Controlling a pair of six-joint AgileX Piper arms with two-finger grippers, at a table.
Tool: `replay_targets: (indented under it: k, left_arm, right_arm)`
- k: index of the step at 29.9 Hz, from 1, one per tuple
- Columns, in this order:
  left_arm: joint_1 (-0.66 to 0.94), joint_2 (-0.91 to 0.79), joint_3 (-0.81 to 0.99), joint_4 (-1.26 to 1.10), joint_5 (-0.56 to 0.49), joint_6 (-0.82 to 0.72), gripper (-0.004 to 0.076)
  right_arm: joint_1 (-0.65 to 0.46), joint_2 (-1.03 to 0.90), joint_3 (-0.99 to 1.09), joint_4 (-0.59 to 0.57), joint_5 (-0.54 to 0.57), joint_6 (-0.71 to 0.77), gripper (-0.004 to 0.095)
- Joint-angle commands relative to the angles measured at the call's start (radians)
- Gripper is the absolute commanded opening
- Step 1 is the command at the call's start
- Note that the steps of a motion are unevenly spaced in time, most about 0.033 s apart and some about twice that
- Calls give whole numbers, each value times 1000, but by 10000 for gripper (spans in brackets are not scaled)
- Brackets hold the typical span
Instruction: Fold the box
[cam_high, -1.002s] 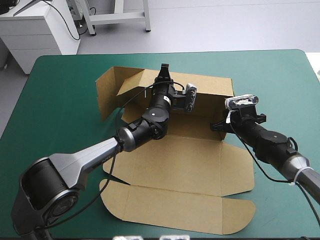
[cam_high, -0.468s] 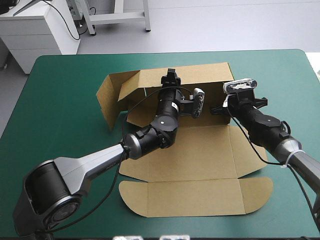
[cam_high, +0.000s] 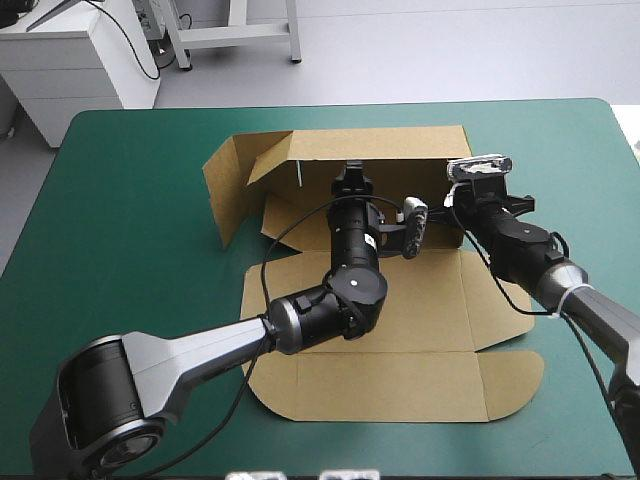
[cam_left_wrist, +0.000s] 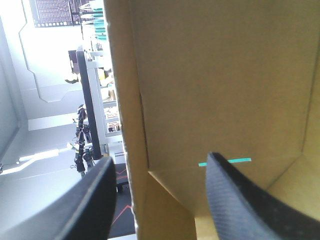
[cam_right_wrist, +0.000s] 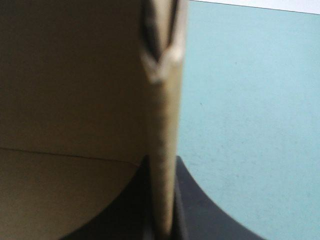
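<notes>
The brown box (cam_high: 400, 320) lies in the middle of the table, its back wall and left side flap (cam_high: 225, 190) raised and its lid flat toward the front edge. My left gripper (cam_high: 351, 176) reaches into the box at the back wall. In the left wrist view it (cam_left_wrist: 160, 165) stands open, one finger either side of an upright board edge (cam_left_wrist: 131, 125). My right gripper (cam_high: 448, 207) is at the box's right wall. In the right wrist view it (cam_right_wrist: 162, 167) is shut on that wall's thin edge (cam_right_wrist: 165, 115).
The teal-green cover (cam_high: 130, 200) surrounds the box on all sides, with the widest strips to its left and right. The table's far edge runs just beyond the back wall, and its rounded right corner (cam_high: 600, 105) lies past my right arm.
The box has swung square and slid to the right, and its back wall stands more upright. My left gripper moved right along the back wall. My right gripper kept its hold on the right wall.
</notes>
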Motion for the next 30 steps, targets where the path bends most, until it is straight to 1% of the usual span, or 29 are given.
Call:
replay_targets:
  k: [1,2,3,6,7,9,11,14,18,24,28,30]
  left_arm:
    - [-35,-51,-25,12,62,-15,335]
    - [-38,-51,-25,-9,68,-10,305]
    - [-38,-51,-25,-37,69,5,256]
    - [-35,-54,-25,-132,88,91,39]
    - [-35,-56,-25,-167,90,123,-4]
    - [-35,-74,-25,-225,84,179,-3]
    - [-25,-98,-25,-255,58,201,-3]
    - [17,-162,-25,-387,-48,225,-3]
    - [134,-254,-25,-646,-157,309,-3]
    - [305,-361,-25,-952,-215,493,-3]
    - [418,-417,-25,-1189,-255,617,-3]
    - [496,-443,-25,-1337,-281,701,-3]
  right_arm:
    - [-30,-24,-49,48,47,8,-18]
    - [-40,-23,-49,48,71,16,-18]
    - [-51,-23,-49,48,98,24,-18]
    - [-66,-23,-49,48,125,29,-18]
    - [-70,-23,-49,48,140,27,-18]
    - [-76,-23,-49,48,177,27,-18]
    - [-78,-21,-49,48,199,27,-18]
    - [-78,-19,-49,41,214,24,-18]
    - [-78,-11,-49,39,259,24,-18]
    - [-78,12,-49,39,291,28,-18]
    - [-78,18,-49,0,295,43,-18]
    - [-78,18,-49,-37,295,73,-18]
